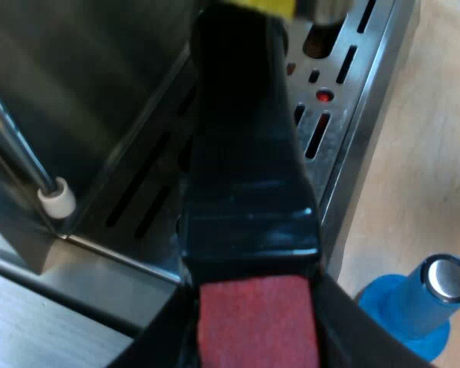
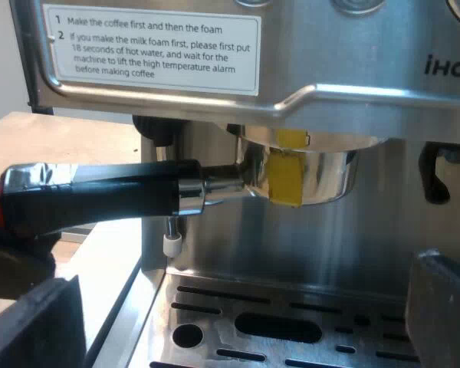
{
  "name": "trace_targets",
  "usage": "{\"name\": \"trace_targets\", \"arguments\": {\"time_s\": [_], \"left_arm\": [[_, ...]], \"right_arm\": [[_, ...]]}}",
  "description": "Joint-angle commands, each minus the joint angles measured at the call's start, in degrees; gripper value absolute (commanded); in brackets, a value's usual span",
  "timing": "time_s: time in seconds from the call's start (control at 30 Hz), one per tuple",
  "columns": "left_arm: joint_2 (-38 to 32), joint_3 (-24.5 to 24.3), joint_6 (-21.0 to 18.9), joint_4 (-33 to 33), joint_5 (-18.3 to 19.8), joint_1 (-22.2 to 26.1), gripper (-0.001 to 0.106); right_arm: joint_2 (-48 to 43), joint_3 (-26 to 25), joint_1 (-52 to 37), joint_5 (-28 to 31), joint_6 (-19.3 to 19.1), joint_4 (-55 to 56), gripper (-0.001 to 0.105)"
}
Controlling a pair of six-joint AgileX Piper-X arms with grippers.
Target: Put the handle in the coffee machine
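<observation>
The metal holder (image 2: 314, 172), marked with yellow tape, sits up under the espresso machine's (image 2: 368, 69) brew head, its dark handle (image 2: 100, 195) sticking out sideways. Seen from the left wrist, the handle (image 1: 245, 153) runs from the machine down to its red end (image 1: 257, 322). My left gripper (image 1: 257, 341) is shut on that red end, with a finger (image 1: 360, 330) on each side. From the right wrist view the left gripper (image 2: 11, 257) shows at the handle's tip. My right gripper (image 2: 238, 322) is open over the drip tray (image 2: 291, 322), holding nothing.
A blue tamper (image 1: 422, 303) with a metal top stands on the wooden table beside the drip tray (image 1: 345, 100). The steam wand with a white tip (image 2: 170, 244) hangs close under the handle. An instruction label (image 2: 153, 50) is on the machine's front.
</observation>
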Motion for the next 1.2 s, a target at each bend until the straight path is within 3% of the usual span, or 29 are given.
{"name": "trace_targets", "arguments": {"time_s": [0.03, 0.2, 0.53, 0.57, 0.6, 0.9, 0.97, 1.2], "left_arm": [[-1.1, -0.5, 0.7, -2.1, 7.2, -0.2, 0.0], [-1.1, -0.6, -1.5, -3.7, 7.2, 1.0, 0.0], [-1.1, -0.6, -1.8, -3.7, 8.1, 1.7, 0.0], [-1.1, -0.6, -1.8, -3.7, 8.4, 1.7, 0.0], [-1.1, -0.6, -1.8, -3.7, 11.4, 1.7, 0.0], [-1.1, -0.6, -1.5, -2.2, 11.5, 1.6, 0.0], [-1.1, -0.6, 0.6, -0.6, 11.5, 1.6, 0.0], [-0.4, -0.2, 1.1, -0.8, 6.8, 1.4, 0.0]], "right_arm": [[0.0, -0.1, -0.1, 0.4, -0.8, 0.0, 0.086], [0.0, 0.6, -0.1, 0.5, -0.8, 0.0, 0.086], [0.0, 0.6, -0.6, 0.3, -0.8, 0.0, 0.086], [0.0, 0.6, -0.6, 0.3, -0.8, 0.0, 0.086], [0.0, 0.6, -0.6, 0.3, -0.8, 0.0, 0.086], [0.0, 0.6, -0.6, 0.3, -0.8, 0.0, 0.086], [0.0, 0.6, -0.6, 0.3, -0.8, 0.0, 0.086], [0.0, 0.6, -0.6, 0.3, -0.8, 0.0, 0.086]]}}
